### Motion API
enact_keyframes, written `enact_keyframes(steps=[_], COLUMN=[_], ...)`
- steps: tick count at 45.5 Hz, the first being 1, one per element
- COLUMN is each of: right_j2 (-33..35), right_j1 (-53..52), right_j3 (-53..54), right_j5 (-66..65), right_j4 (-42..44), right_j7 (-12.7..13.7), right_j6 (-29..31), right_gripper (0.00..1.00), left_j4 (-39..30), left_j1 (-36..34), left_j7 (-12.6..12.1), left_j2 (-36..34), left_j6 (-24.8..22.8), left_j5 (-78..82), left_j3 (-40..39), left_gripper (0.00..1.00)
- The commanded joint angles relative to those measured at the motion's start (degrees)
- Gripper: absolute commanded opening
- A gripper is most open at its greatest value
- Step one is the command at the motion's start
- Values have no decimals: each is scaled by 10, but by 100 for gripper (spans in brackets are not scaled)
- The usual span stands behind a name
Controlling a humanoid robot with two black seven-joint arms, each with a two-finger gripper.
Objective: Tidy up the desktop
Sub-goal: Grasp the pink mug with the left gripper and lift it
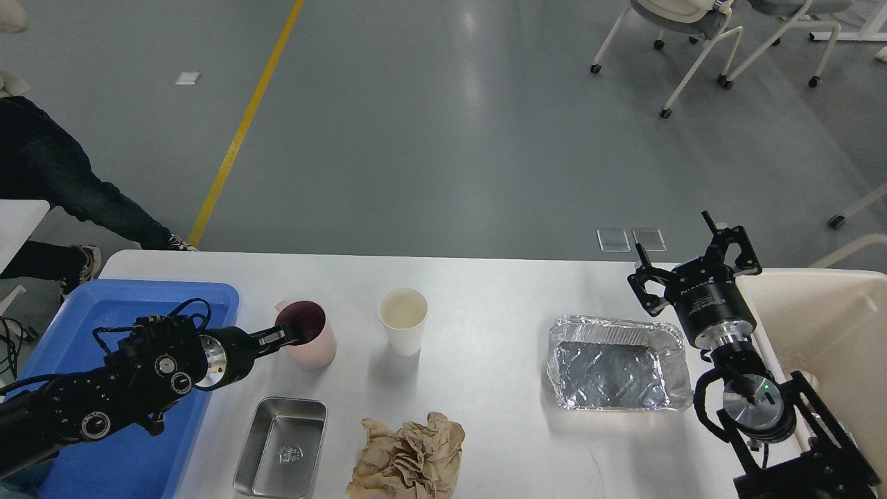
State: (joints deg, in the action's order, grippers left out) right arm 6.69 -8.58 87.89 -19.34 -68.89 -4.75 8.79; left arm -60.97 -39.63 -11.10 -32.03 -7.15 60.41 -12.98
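Your left claw sits at the near-left rim of the pink plastic mug, fingers apparently pinched on that rim, one inside; the grip looks closed but is small in view. The blue plastic tray lies just left of the mug, on that arm's side. Your right claw, fingers apart and empty, hovers well right of the mug, beyond the foil container. The white desk stands on grey floor.
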Motion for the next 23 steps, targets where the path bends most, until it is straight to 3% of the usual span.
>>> enact_keyframes(steps=[1, 6, 12, 23], right_j2=[-1, -4, -5, -14], right_j1=[0, 0, -2, -8], right_j3=[2, 2, 1, -3], right_j5=[0, 0, 0, 0], right_j4=[0, 0, 0, -1], right_j7=[0, 0, 0, 0], right_j6=[0, 0, 0, -1], right_gripper=[100, 100, 100, 100], left_j4=[7, 4, -13, -101], left_j1=[-1, -4, -26, -103], left_j7=[8, 25, 28, 28], left_j2=[0, 0, -20, -154], left_j6=[-1, -1, -23, -97], left_j5=[-2, -8, -9, -14], left_j3=[1, -3, -2, -8], left_gripper=[0, 0, 0, 0])
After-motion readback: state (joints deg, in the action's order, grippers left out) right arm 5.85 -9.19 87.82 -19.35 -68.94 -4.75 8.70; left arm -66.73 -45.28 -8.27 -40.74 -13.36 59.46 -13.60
